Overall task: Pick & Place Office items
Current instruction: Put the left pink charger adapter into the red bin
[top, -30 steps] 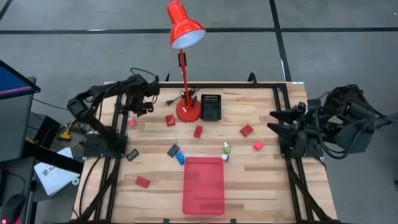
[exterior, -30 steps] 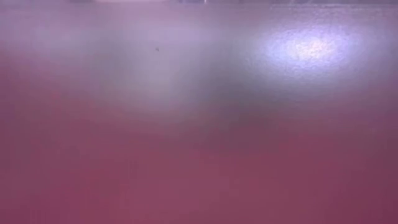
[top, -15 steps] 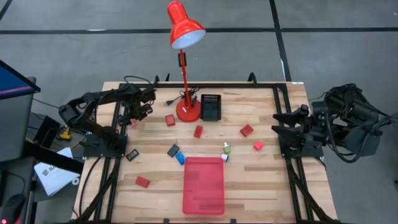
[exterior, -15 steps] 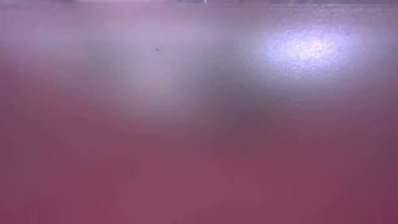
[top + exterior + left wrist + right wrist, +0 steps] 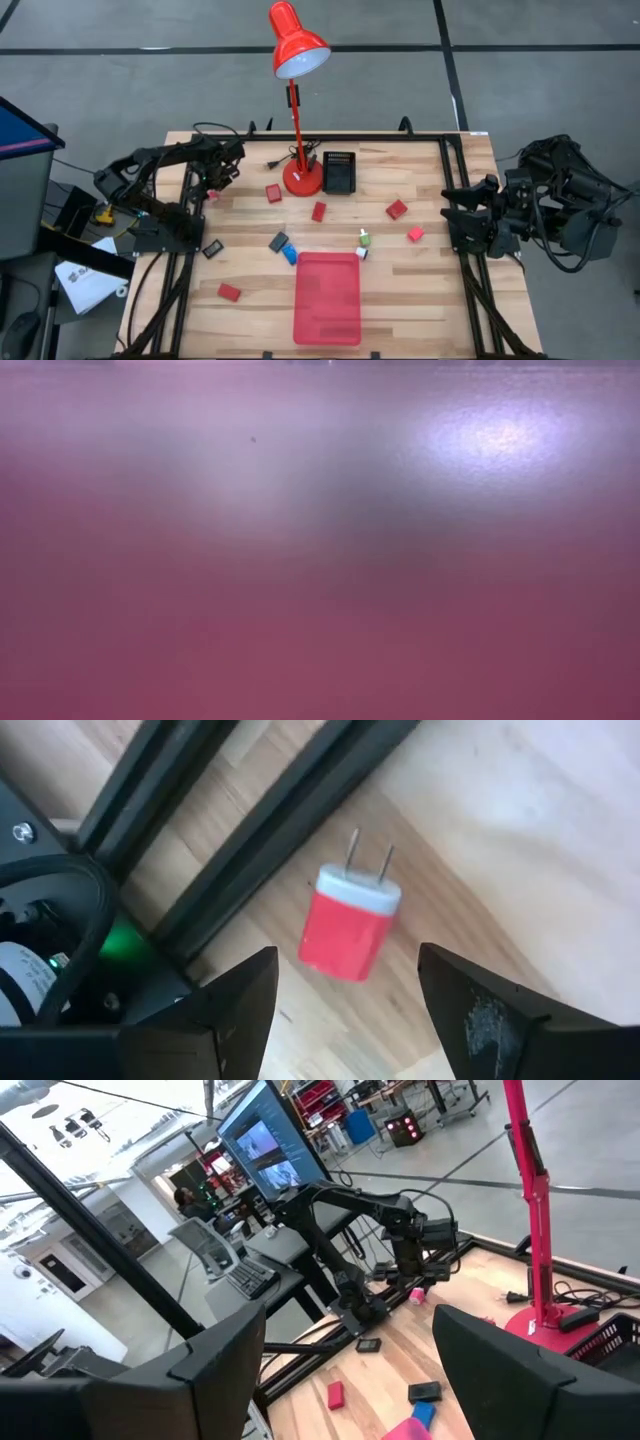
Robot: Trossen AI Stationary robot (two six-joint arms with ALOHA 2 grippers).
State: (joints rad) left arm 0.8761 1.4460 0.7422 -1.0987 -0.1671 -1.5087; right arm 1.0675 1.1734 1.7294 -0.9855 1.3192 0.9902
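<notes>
My left gripper [image 5: 214,184] hovers open at the table's far left. It points down at a red plug-in charger [image 5: 348,923] with a white cap and two prongs, which lies flat beside the black frame rail. In the left wrist view my left gripper [image 5: 345,958] has a finger on either side of the charger without touching it. More office items lie scattered mid-table: red blocks [image 5: 273,193] [image 5: 319,211] [image 5: 397,209], a blue piece [image 5: 289,254], a black piece [image 5: 279,241] and a white-green piece [image 5: 365,238]. My right gripper [image 5: 447,196] waits open at the right edge. The low view shows only a pink blur.
A flat red tray [image 5: 327,297] lies at the near middle. The red desk lamp's base [image 5: 303,178] and a black mesh basket [image 5: 339,172] stand at the far middle. Black frame rails [image 5: 270,830] run close beside the charger. Another red block [image 5: 230,292] lies near left.
My left gripper has come down over the red charger, staying open. My right arm has drawn back a little toward the table's right edge. No item has moved.
</notes>
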